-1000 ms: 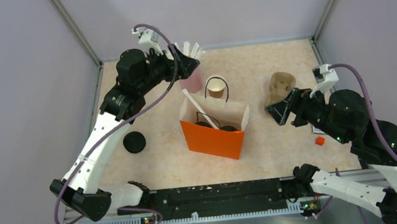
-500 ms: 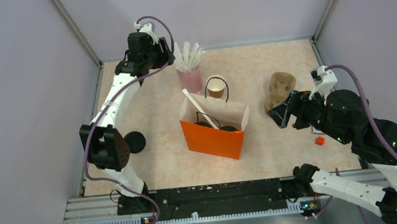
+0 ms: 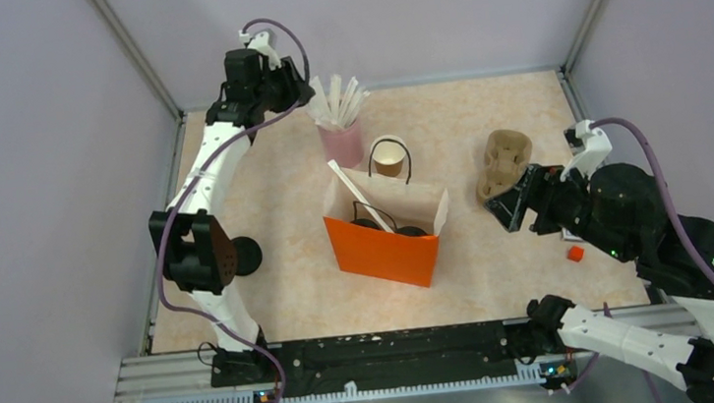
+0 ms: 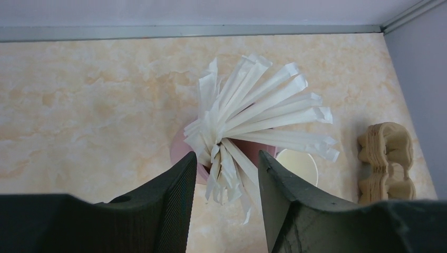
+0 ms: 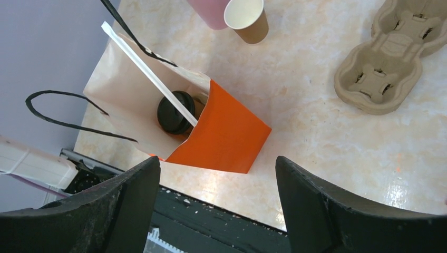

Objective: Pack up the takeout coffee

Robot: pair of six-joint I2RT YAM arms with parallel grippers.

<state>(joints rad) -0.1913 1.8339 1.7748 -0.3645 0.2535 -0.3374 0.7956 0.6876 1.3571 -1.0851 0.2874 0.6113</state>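
Observation:
An orange bag (image 3: pixel 382 250) stands mid-table, open at the top. It holds two black-lidded coffee cups (image 3: pixel 367 224) and a white straw (image 3: pixel 357 194). The right wrist view shows one lid (image 5: pixel 174 113) in the bag (image 5: pixel 226 134). An open brown cup (image 3: pixel 388 163) without a lid stands just behind the bag and also shows in the right wrist view (image 5: pixel 248 18). A loose black lid (image 3: pixel 248 255) lies left of the bag, partly behind the left arm. My left gripper (image 3: pixel 301 96) is open and empty, just left of the straws (image 4: pixel 253 113). My right gripper (image 3: pixel 511 202) is open and empty, right of the bag.
The pink cup (image 3: pixel 342 145) of straws stands behind the bag's left corner. The tan cup carrier (image 3: pixel 504 161) lies at the back right, near my right gripper. A small red thing (image 3: pixel 574 254) lies at the right edge. Walls close in the table on three sides.
My left arm has swung down and back. Its gripper has lowered toward the straws. My right gripper has hardly moved.

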